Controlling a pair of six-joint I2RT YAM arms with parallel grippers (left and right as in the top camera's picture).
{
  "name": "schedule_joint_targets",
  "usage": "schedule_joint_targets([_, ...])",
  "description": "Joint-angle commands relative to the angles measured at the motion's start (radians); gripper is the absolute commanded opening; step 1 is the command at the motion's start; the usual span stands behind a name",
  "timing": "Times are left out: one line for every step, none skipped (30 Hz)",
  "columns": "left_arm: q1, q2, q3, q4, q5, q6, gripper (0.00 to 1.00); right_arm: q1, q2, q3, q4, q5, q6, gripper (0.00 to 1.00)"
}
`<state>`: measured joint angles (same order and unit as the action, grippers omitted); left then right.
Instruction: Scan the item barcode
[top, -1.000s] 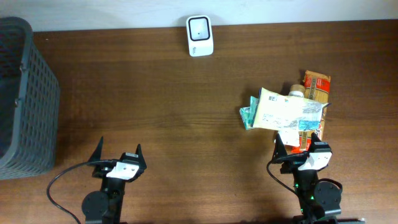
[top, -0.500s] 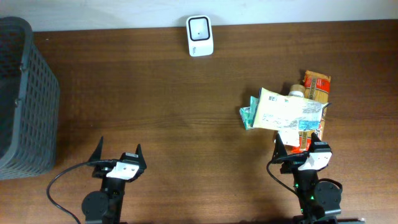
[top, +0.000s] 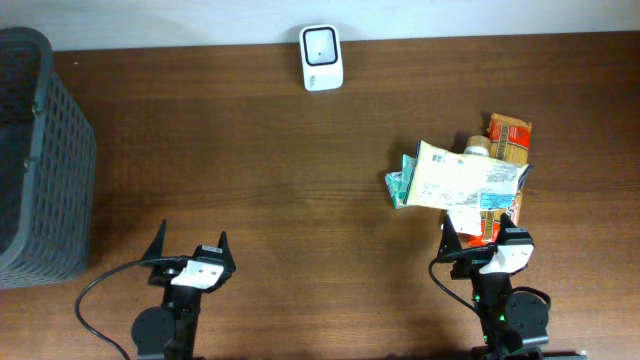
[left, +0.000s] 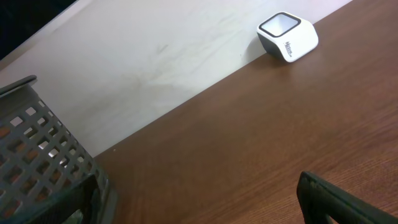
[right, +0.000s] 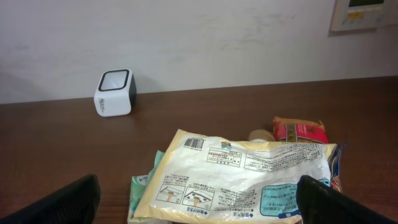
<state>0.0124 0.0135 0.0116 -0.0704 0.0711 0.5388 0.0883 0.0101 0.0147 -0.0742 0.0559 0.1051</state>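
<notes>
Overhead, you see the yellow packet (top: 465, 180) topping a small pile toward the desk's (top: 250, 170) right edge, just ahead of your right claw (top: 481, 228), whose fingers are spread wide. Open desk runs from it to the white scanner (top: 322, 58) at the far edge. Your left claw (top: 190, 245), also spread, sits near the grey basket (top: 40, 160) at the left edge.

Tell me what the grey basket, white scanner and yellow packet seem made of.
Basket: likely matte moulded plastic, a grid of square holes. Scanner: smooth white plastic shell, dark glossy window. Yellow packet: probably thin plastic film, printed and wrinkled.
</notes>
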Motion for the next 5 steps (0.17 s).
schedule_joint_targets([-0.006, -0.008, -0.003, -0.006, -0.008, 0.016, 0.99, 0.008, -0.007, -0.009, -0.001, 0.005, 0.003, 0.99])
schedule_joint_targets([-0.006, -0.008, -0.003, -0.006, -0.008, 0.016, 0.99, 0.008, -0.007, -0.009, -0.001, 0.005, 0.003, 0.99])
schedule_joint_targets([-0.006, -0.008, -0.003, -0.006, -0.008, 0.016, 0.99, 0.008, -0.007, -0.009, -0.001, 0.005, 0.003, 0.99])
schedule_joint_targets([-0.006, -0.008, -0.003, -0.006, -0.008, 0.016, 0.99, 0.008, -0.007, -0.009, -0.001, 0.005, 0.003, 0.99])
schedule_joint_targets([-0.006, -0.008, -0.003, -0.006, -0.008, 0.016, 0.99, 0.008, -0.007, -0.009, -0.001, 0.005, 0.003, 0.99])
